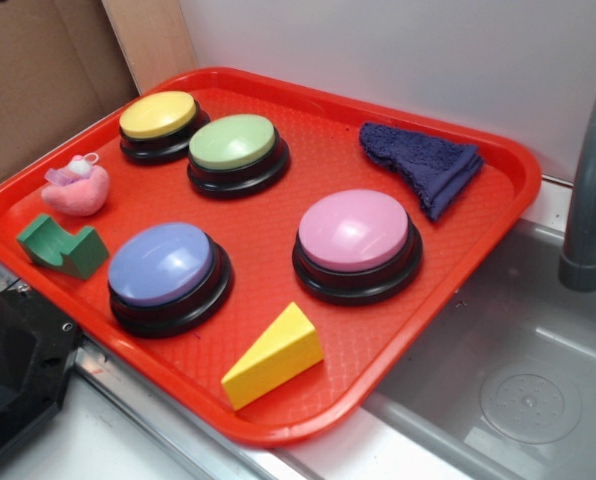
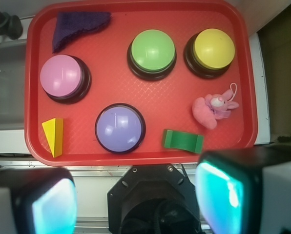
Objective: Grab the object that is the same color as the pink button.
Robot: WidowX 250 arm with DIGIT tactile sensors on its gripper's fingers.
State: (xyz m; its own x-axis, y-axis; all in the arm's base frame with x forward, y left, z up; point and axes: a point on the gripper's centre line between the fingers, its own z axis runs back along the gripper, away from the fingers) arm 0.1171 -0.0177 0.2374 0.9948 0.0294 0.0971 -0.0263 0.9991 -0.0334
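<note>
The gripper (image 2: 135,204) fills the bottom of the wrist view, its jaws spread wide and holding nothing, poised off the near edge of the red tray (image 2: 135,157). Nothing of the task looks done. The pink button (image 2: 65,78) sits far left; the pink plush toy (image 2: 210,111) lies untouched near the tray's right edge, beside the green block (image 2: 183,140).

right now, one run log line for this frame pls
phase: pre-reach | gripper: open, off tray | target: pink plush toy, untouched, beside green block | ref: pink button
</note>
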